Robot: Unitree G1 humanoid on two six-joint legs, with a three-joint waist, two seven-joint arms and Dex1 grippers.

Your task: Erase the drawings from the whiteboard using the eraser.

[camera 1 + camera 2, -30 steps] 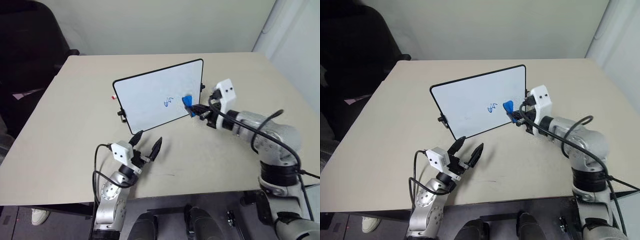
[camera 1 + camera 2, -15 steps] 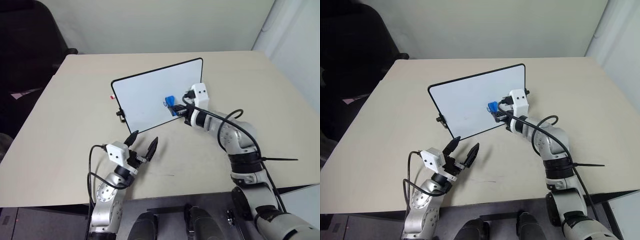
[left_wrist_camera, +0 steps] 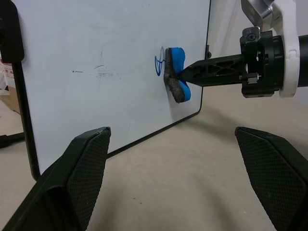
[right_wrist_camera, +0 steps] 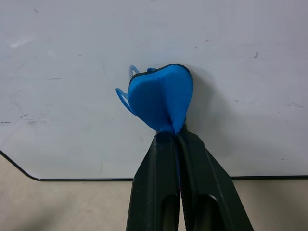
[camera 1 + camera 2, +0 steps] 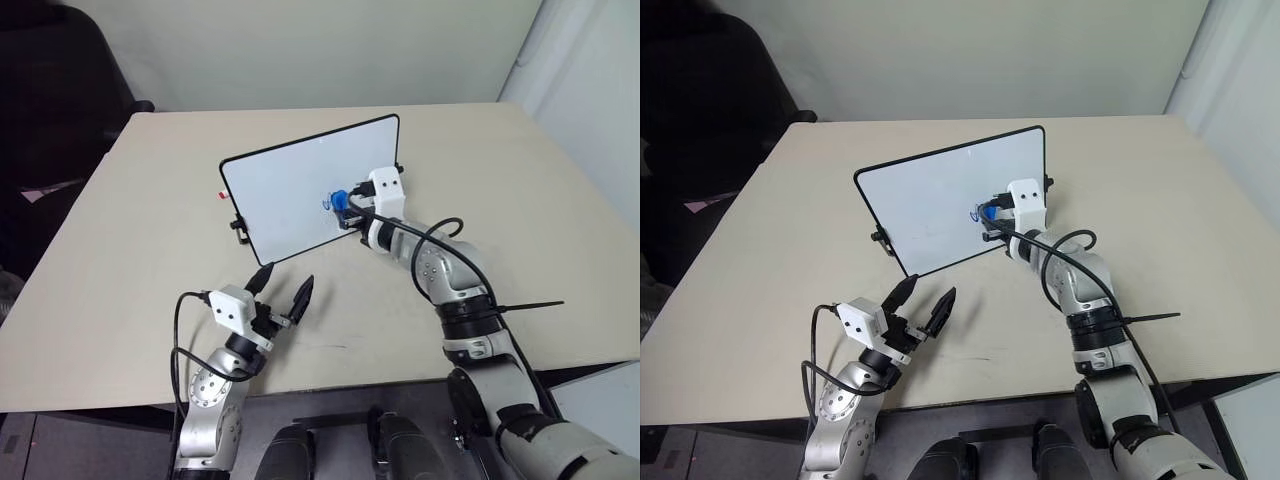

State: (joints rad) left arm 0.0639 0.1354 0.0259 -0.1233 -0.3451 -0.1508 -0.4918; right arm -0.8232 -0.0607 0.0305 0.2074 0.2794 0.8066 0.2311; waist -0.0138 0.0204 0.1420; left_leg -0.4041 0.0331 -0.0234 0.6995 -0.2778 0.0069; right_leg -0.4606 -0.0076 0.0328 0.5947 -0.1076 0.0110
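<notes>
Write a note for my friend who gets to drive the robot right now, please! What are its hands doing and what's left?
Right gripper: shut on the eraser, pressing its pad flat against the whiteboard, right on the drawings.
Left gripper: open, holding nothing, low over the table in front of the whiteboard.
The whiteboard stands tilted back on its small black side clips.
Done: eraser picked up and brought onto the scribble.
Left: a bit of blue line peeks out beside the eraser, so keep wiping until the board is white. A few faint grey marks sit further along the board.
</notes>
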